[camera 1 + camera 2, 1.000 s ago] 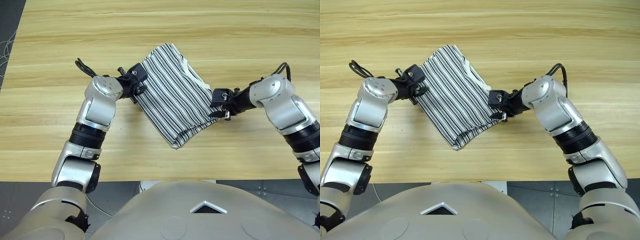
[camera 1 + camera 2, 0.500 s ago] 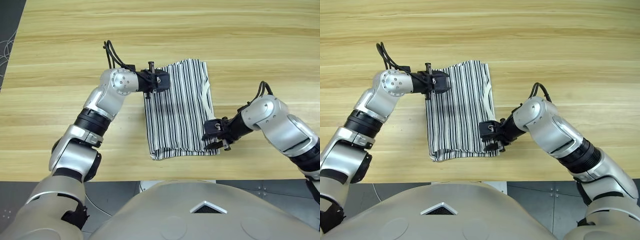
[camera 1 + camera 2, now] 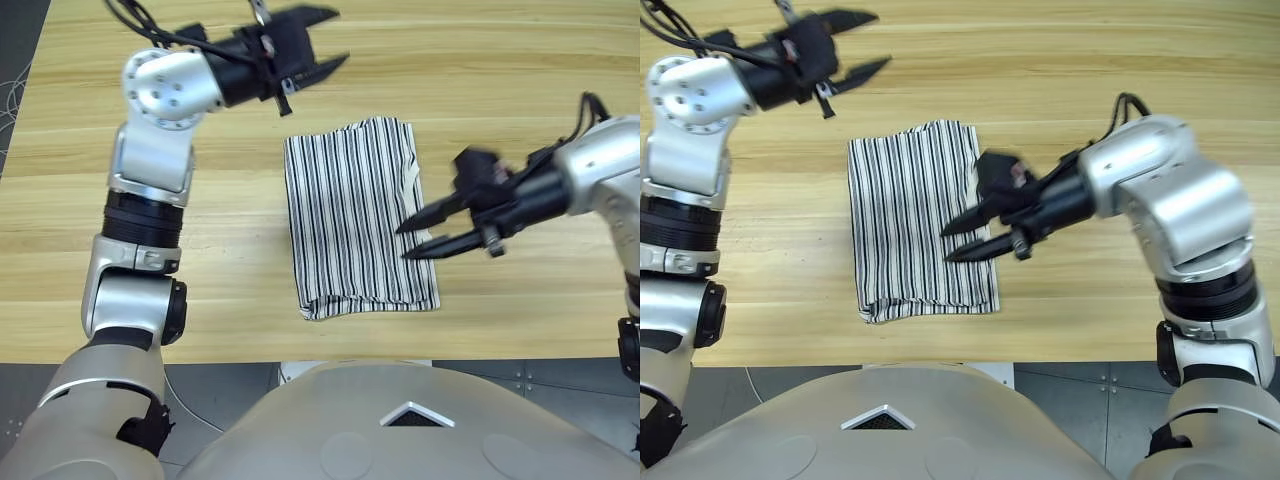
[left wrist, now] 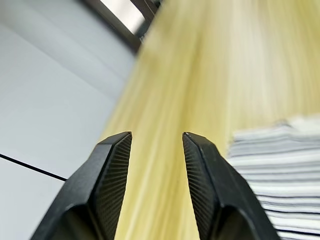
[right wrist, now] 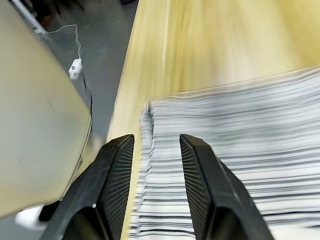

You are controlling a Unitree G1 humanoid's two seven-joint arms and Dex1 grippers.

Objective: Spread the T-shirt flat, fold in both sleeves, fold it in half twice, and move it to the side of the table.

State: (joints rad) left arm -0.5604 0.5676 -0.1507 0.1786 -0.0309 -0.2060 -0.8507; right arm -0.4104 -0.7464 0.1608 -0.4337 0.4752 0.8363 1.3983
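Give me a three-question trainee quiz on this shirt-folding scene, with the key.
1. True or false: the left end effector is shut on the T-shirt.
2. How does the T-shirt lie on the table? A) spread flat with both sleeves out; B) folded into a compact rectangle; C) crumpled in a heap.
3. Fill in: the end effector nearer the T-shirt is the robot's ___ one.

Key
1. False: the left end effector is open, over bare table beyond the T-shirt.
2. B.
3. Right: the right end effector is open at the T-shirt's right edge.
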